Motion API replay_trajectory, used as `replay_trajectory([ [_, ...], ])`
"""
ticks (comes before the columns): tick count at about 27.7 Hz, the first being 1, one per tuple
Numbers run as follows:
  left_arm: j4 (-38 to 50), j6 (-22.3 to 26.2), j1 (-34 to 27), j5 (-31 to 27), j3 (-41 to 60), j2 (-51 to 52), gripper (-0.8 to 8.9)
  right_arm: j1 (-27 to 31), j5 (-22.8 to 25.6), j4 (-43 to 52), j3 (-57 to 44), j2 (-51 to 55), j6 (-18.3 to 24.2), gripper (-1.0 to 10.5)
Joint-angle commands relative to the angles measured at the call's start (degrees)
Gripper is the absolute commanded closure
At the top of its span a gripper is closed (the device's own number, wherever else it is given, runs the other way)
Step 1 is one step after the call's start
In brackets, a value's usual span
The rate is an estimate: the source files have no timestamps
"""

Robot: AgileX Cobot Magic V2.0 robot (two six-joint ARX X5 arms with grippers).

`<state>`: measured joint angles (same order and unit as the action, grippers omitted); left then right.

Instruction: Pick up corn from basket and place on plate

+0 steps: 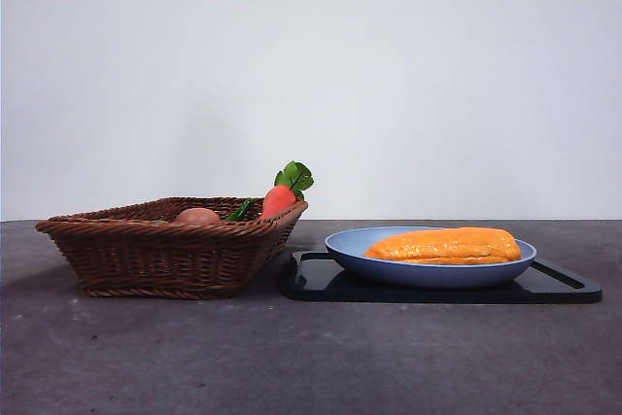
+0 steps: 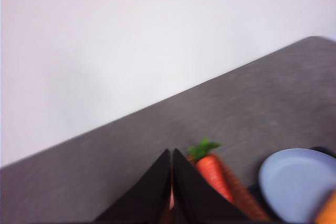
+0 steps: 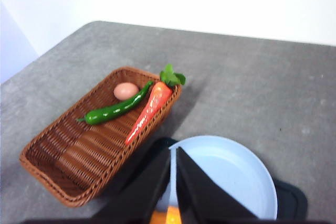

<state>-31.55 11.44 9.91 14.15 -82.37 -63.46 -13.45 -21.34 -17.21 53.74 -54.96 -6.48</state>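
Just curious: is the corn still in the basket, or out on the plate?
Out. The corn lies flat on the plate; the basket holds only a carrot, pepper and a round pinkish item.

Even, soft light is filling all three views, and the white wall is reading bright without harsh glare. In the front view the basket (image 1: 170, 245) is casting a faint shadow on the surface (image 1: 311, 357) toward 3 o'clock, and focus is holding crisp. The left wrist view is smearing with blur: the carrot (image 2: 212, 174) and plate (image 2: 296, 182) are showing soft edges. The right wrist view is looking slightly soft, with the right tool (image 3: 173, 182) blurring up close.
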Motion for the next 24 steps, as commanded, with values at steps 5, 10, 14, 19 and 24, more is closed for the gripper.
replay_trajectory([
  [5, 17.03, -2.64, -8.92, -0.50, 25.57, 19.45, 8.09, -0.13, 0.04, 3.17, 0.39, -0.37, -0.72, 9.4],
  [10, 25.70, -5.64, -12.17, -3.28, 41.51, 30.27, 8.09, -0.13, 0.20, 4.92, 0.39, -0.37, -0.72, 9.4],
  [14, 27.28, -6.67, -12.70, -3.91, 51.19, 37.00, 8.09, -0.13, 0.42, 5.57, 0.39, -0.37, -0.74, 9.4],
  [19, 27.34, -7.85, -12.70, -4.17, 61.24, 43.89, 8.09, -0.13, 0.42, 5.62, 0.39, -0.37, -0.74, 9.4],
  [24, 27.34, -9.01, -12.74, -4.46, 69.79, 49.96, 8.09, -0.13, 0.42, 5.62, 0.39, -0.37, -0.74, 9.4],
])
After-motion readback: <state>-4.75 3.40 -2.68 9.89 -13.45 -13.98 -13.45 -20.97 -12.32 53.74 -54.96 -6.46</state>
